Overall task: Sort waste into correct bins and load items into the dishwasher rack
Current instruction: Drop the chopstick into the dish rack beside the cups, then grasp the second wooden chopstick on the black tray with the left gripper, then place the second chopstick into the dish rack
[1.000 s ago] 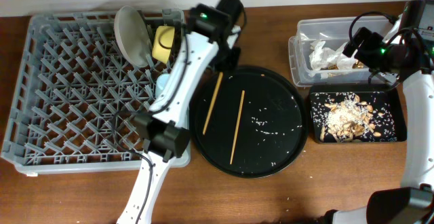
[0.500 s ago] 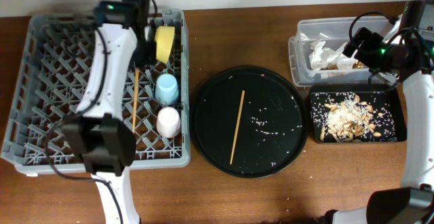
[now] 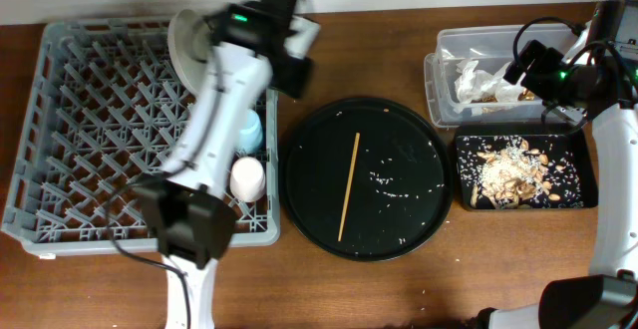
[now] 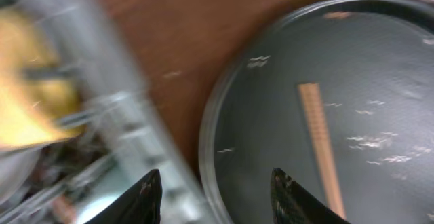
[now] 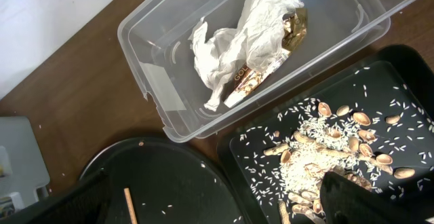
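The grey dishwasher rack (image 3: pixel 90 150) holds the pale plate (image 3: pixel 187 45), a blue cup (image 3: pixel 250 130) and a white cup (image 3: pixel 247 177). The yellow bowl shows as a blur in the left wrist view (image 4: pixel 27 88). One chopstick (image 3: pixel 349 184) lies on the round black tray (image 3: pixel 399 140); the other is hidden. My left gripper (image 3: pixel 295 68) is open and empty over the gap between rack and round tray (image 4: pixel 215 191). The clear tub (image 3: pixel 444 80) holds the napkin (image 5: pixel 237 41) and gold wrapper (image 5: pixel 293 27). The black rectangular tray (image 3: pixel 578 184) holds food scraps (image 5: pixel 319 163). My right gripper (image 3: pixel 530 73) is open and empty above them (image 5: pixel 210 200).
The left arm lies across the rack's right side, from the front edge (image 3: pixel 189 239) to the back. Rice grains are scattered on the round tray (image 4: pixel 366 141). Bare wooden table (image 3: pixel 399 55) shows between the round tray and the tub.
One chopstick has gone from the round tray into the rack. My left gripper has since swung right, from over the rack to the round tray's rim. The right arm has not moved.
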### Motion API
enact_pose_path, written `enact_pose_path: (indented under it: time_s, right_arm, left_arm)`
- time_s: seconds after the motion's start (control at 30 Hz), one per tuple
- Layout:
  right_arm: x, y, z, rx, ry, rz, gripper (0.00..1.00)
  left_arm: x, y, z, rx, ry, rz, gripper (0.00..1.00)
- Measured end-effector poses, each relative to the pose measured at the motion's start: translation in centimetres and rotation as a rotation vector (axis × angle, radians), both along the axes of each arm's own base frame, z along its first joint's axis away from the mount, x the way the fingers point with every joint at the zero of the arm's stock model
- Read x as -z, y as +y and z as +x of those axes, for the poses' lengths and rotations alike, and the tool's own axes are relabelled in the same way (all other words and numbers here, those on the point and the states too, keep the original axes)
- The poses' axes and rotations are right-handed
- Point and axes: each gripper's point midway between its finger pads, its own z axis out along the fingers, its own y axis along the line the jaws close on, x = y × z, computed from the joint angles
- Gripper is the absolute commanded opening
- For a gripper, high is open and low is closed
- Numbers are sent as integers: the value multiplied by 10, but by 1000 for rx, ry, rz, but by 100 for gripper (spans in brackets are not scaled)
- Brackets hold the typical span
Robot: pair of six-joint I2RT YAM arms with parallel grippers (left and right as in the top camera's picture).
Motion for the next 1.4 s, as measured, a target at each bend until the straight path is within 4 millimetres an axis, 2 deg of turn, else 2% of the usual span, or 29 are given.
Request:
enact_pose_path:
  time_s: [0.07,0.1,0.13,0.17,0.27,0.33,0.47,0.57,0.73,0.8,0.9,1.0,1.2,1.27,1.33,1.4]
  right_arm:
    - [0,0,0,0,0,0,99]
    - [0,0,0,0,0,0,98]
    - [0,0,0,0,0,0,99]
    - [0,0,0,-1,0,0,98]
    - [0,0,0,0,0,0,98]
    - [0,0,0,0,0,0,98]
    - [0,0,0,0,0,0,98]
    - [0,0,0,0,0,-1,98]
    - [0,0,0,0,0,0,99]
    - [0,0,0,0,0,0,98]
    - [0,0,0,0,0,0,98]
    - [0,0,0,0,0,0,98]
    - [0,0,0,0,0,0,99]
    - [0,0,0,0,-1,0,99]
    - [0,0,0,0,-1,-1,99]
    - [0,0,0,0,0,1,98]
  left_arm:
    - [2,-45,-20,46,9,-33,51]
    - [15,-67,-31,50,43,-36,51]
    - [32,-77,-36,41,80,-26,49]
    - [63,-85,-39,27,138,2,47]
    - [133,-92,-51,11,264,82,44]
    - [146,-95,-55,9,289,94,44]
    - [151,-104,-52,-3,285,58,44]
    - [179,-103,-55,-12,330,80,40]
    - [179,-104,-53,-18,323,75,27]
    - [179,-103,-52,-19,320,80,18]
    - [180,-101,-51,-23,296,114,11]
    - [180,-108,-56,2,254,166,2]
    - [175,-113,-62,19,261,193,1]
    - [155,-111,-59,15,264,187,1]
    - [102,-103,-41,-9,200,130,0]
    - [40,-76,-17,-74,96,40,0]
